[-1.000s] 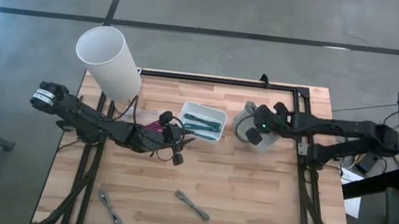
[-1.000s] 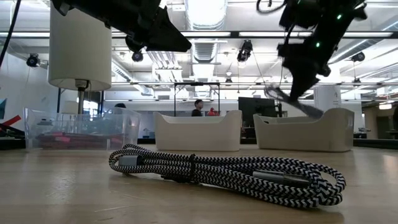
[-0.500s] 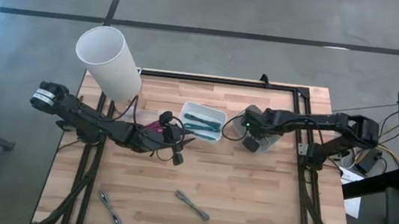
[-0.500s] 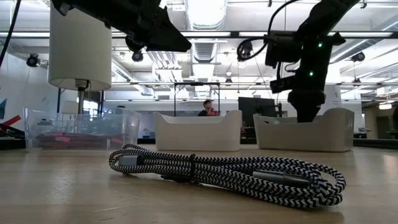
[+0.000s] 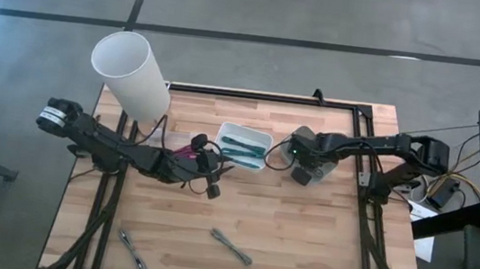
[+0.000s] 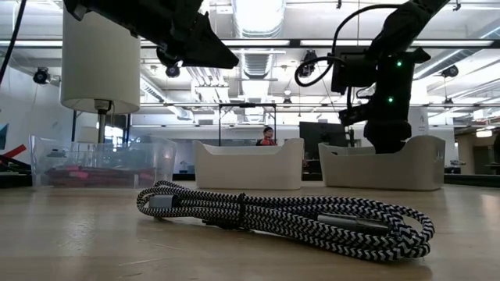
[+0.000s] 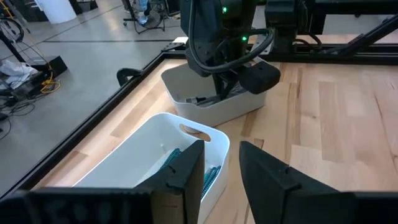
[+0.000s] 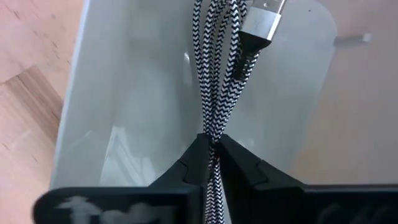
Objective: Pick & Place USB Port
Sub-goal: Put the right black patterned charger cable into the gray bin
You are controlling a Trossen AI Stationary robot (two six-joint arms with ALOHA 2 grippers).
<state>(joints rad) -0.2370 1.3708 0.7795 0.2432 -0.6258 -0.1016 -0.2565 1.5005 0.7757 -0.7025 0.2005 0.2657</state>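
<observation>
The right gripper (image 8: 211, 149) reaches down into the pale grey rounded plastic bin (image 5: 310, 152), which stands just beside the white rectangular tray (image 5: 244, 146) that serves here as landmark. Its two dark fingers (image 8: 186, 165) are pinched nearly together on a black-and-white braided USB cable (image 8: 214, 74), whose silver plug (image 8: 264, 15) hangs against the bin's inner wall; the part of the cable below the fingers is cut off. From above, the gripper itself hides the bin's inside, so the cable cannot be made out there.

The left gripper (image 5: 208, 182) hovers at the near corner of the white tray, on the side away from the grey bin, fingers parted with nothing between them. Inside the tray lie teal cables (image 5: 243, 151), partly hidden in the left wrist view by that gripper's own fingers (image 7: 186, 171).

Two more braided cables, one (image 5: 231, 247) toward the table's front edge from the tray, the other (image 5: 131, 251) near the front left corner, lie on the wooden table (image 5: 300, 241). A tall white cylinder (image 5: 131, 72) leans over the back left corner.
</observation>
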